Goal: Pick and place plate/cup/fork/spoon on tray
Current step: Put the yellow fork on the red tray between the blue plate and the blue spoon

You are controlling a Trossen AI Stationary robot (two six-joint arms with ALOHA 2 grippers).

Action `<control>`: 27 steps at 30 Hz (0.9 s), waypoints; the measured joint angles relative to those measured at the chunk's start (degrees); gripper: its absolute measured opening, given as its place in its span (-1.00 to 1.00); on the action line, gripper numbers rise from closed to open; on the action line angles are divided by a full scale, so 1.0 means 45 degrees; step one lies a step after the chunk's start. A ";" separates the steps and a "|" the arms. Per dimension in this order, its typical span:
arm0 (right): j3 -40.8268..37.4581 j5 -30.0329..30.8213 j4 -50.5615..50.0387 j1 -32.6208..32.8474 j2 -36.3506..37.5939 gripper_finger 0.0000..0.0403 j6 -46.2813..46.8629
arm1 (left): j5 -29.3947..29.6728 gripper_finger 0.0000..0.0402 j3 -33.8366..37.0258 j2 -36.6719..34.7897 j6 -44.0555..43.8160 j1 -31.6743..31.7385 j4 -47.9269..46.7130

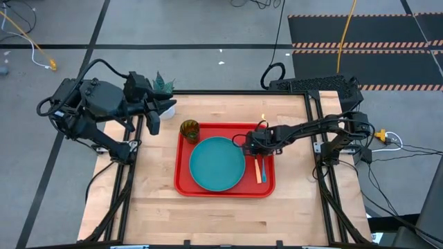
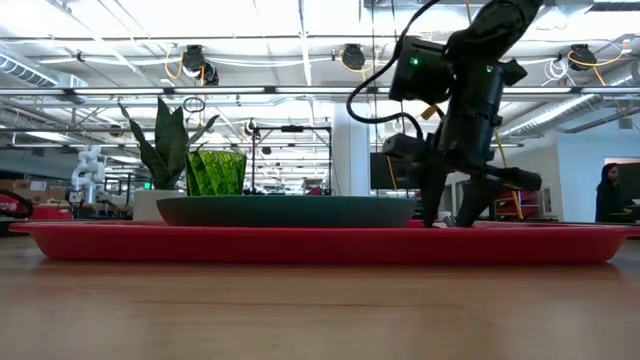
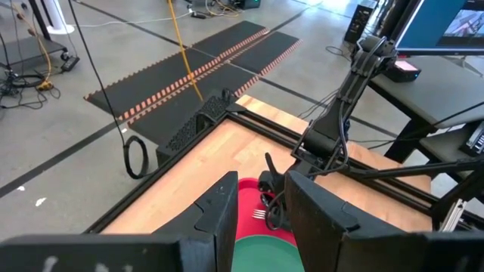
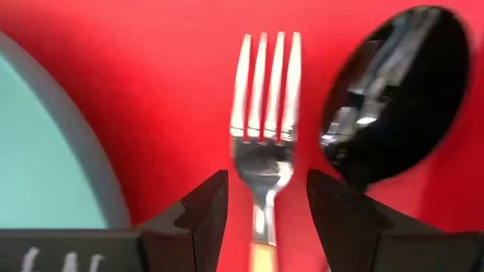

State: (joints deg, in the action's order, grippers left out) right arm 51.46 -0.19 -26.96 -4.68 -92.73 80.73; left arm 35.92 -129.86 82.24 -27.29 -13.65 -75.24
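The red tray (image 1: 183, 181) lies mid-table. The teal plate (image 1: 217, 163) rests flat on it, and the olive-green cup (image 1: 189, 129) stands upright in the tray's far left corner. The fork (image 4: 265, 98), with silver tines and an orange handle (image 1: 258, 170), and the blue-handled spoon (image 1: 263, 168), with its dark bowl (image 4: 393, 98), lie side by side on the tray right of the plate. My right gripper (image 4: 266, 181) is open and points down, its fingers on either side of the fork's neck without touching it. My left gripper (image 1: 154, 124) is open and empty at the table's left edge.
A white pot with a green plant (image 1: 165, 104) stands at the table's far left, beside my left gripper. Black frame rails (image 1: 315, 138) run along the table's sides. Bare wood lies between the tray and the table's near edge (image 1: 221, 221).
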 joint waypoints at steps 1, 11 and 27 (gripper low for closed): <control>-0.0051 0.0000 0.0231 0.0004 0.0000 -0.14 0.0165 | -0.0005 -0.44 0.0000 0.0000 -0.0005 0.0000 0.0000; -0.0180 0.0311 0.1452 0.0004 0.0000 -0.14 0.0587 | -0.0018 -0.44 0.0000 0.0000 -0.0005 0.0000 0.0000; -0.0180 0.0403 0.0949 0.0004 0.0000 -0.44 0.0535 | -0.0017 -0.44 0.0000 0.0000 -0.0049 0.0000 0.0000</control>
State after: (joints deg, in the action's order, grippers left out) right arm 50.65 1.63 -22.69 -4.67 -92.73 83.14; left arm 35.84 -129.86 82.24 -27.51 -13.65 -75.24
